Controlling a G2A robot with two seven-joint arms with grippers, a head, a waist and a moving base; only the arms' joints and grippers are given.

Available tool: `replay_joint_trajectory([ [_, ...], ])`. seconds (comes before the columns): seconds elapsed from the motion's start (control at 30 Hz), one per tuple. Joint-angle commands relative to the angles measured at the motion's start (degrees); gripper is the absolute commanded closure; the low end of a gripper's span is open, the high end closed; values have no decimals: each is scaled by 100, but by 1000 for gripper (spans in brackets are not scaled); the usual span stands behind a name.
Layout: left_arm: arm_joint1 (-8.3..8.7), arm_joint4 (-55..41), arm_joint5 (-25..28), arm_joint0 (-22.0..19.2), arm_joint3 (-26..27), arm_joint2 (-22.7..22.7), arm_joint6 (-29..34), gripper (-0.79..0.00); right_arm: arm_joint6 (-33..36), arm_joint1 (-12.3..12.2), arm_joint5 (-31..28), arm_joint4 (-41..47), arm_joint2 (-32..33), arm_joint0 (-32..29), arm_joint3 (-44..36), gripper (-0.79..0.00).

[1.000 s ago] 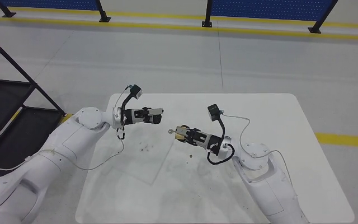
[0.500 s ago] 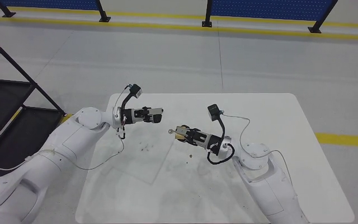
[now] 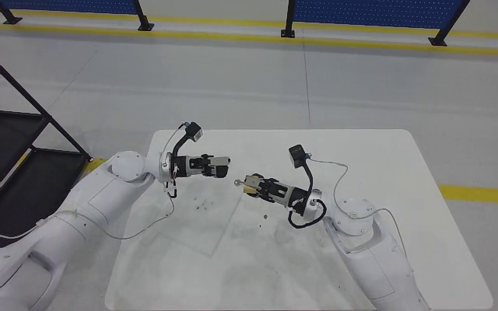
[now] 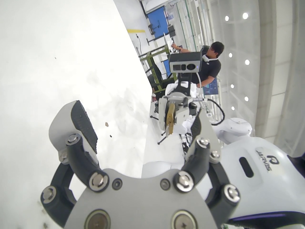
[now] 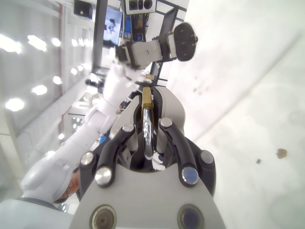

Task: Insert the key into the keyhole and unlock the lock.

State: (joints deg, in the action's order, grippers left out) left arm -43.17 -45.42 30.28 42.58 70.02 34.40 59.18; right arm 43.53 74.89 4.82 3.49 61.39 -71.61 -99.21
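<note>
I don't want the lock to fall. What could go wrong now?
The small brass padlock is pinched only by the right pincer over the white table; a knock could twist it loose. The left pincer hangs open, facing it across a small gap, so it might bump the padlock.

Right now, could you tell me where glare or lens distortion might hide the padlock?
Left wrist view: the table glares almost white and its edge bows, yet the brass padlock stands out. Right wrist view: ceiling lamps flare, and the shackle glints inside the right gripper. Top view: even light, no glare.
</note>
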Motion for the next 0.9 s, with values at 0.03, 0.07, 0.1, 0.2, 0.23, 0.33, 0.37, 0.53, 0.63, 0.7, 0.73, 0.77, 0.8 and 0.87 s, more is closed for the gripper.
replay_joint_trajectory([
  [0.03,21,67,-221,-1,-23,43,704,-785,0,0,0,0,0,0,0,0],
  [0.07,21,73,-243,-7,-40,74,818,-785,0,0,0,0,0,0,0,0],
  [0.1,14,-85,-274,31,-59,101,944,-785,0,0,0,0,0,0,0,0],
  [0.2,-15,-558,-387,74,-164,183,1649,-785,0,0,0,0,0,0,0,0],
  [0.23,-24,-653,-392,75,-188,205,1772,-785,0,0,0,0,0,0,0,0],
  [0.33,-71,-1048,-623,107,-162,277,2106,-785,0,0,0,0,0,0,0,0],
  [0.37,-86,-1130,-769,118,-133,288,2252,-785,0,0,0,0,0,0,0,0],
  [0.53,-100,-1028,-871,101,-210,321,2354,-785,0,0,0,0,0,0,0,0],
  [0.63,-100,-1028,-871,101,-210,321,2354,-785,0,0,0,0,0,0,0,0],
  [0.7,-100,-978,-855,116,-210,343,2215,-785,0,0,0,0,0,0,0,0],
  [0.73,-96,-772,-810,124,-190,376,1997,-785,0,0,0,0,0,0,0,0],
  [0.77,-97,-632,-806,148,-113,391,1881,-785,0,0,0,0,0,0,0,0],
  [0.8,-106,-698,-825,192,-7,408,1903,-785,0,0,0,0,0,0,0,0],
  [0.87,-122,-906,-834,241,51,474,2096,-785,0,0,0,0,0,0,0,0],
])
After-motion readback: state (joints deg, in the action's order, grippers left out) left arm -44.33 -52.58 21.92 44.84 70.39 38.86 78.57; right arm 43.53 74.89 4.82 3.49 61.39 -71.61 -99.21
